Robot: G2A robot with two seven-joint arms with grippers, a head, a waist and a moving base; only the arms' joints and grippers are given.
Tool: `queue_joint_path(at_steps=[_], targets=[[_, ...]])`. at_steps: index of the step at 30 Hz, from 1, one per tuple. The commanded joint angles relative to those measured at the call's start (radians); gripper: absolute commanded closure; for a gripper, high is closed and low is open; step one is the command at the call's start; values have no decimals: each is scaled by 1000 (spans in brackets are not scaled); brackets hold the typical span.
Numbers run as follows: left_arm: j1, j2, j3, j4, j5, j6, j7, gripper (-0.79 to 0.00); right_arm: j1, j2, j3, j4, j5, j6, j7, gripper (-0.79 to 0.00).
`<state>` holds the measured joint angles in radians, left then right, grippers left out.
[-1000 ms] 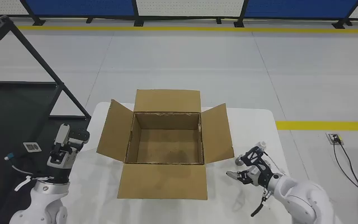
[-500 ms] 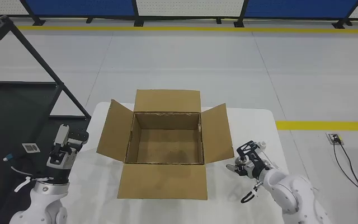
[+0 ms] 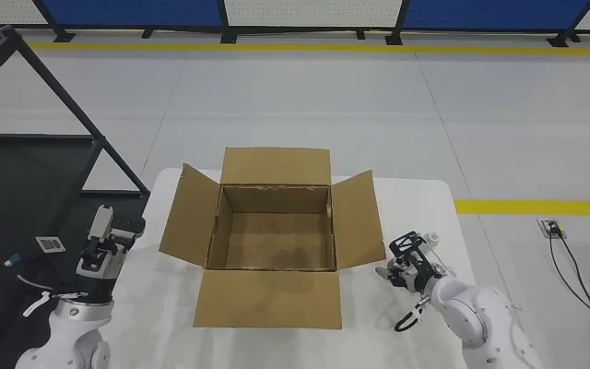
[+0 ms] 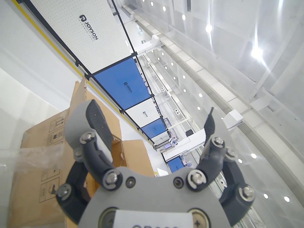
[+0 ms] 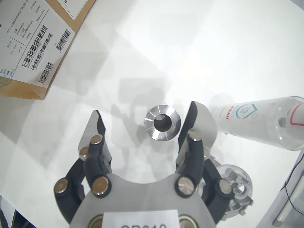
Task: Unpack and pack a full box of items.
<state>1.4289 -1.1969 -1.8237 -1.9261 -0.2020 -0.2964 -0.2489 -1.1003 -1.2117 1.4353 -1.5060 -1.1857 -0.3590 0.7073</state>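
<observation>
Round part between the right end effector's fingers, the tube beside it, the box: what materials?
Round part: looks like bare machined metal, steel or aluminium; bright silvery sheen, radial reflections around the bore.
Tube: seems to be white matte plastic with print; one end is clear and glossy.
Box: brown matte cardboard, probably corrugated; folded-out flaps, paper labels on the side.

I work in a big industrial hall, probably a factory test floor. The pale painted floor (image 3: 304, 101) carries yellow lines (image 3: 277, 46), blue and white partition panels (image 3: 129, 9) fence off my bay, and a high ceiling (image 4: 237, 55) overhead holds rows of lights (image 4: 208, 27).
</observation>
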Motion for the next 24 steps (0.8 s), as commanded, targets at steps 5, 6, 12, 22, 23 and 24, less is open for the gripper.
queue_joint_path(at_steps=[5,6,12,22,23,24], targets=[[1,0,-1,0,-3,-2,-2,-785,-8,5,4,-14,-6,17,4,-15],[1,0,-1,0,-3,-2,-2,-785,-11,6,5,-17,-6,17,5,-9],[3,0,-4,0,-8,-5,-3,-785,-33,11,22,-54,2,24,-5,0],[5,0,-4,-2,-12,-8,-5,-785,-187,27,146,-316,89,38,-81,0],[5,0,-4,-3,-13,-10,-5,-785,-203,28,158,-347,99,50,-81,0],[6,0,-6,-3,-16,-11,-4,-785,-217,29,168,-380,103,59,-82,0]])
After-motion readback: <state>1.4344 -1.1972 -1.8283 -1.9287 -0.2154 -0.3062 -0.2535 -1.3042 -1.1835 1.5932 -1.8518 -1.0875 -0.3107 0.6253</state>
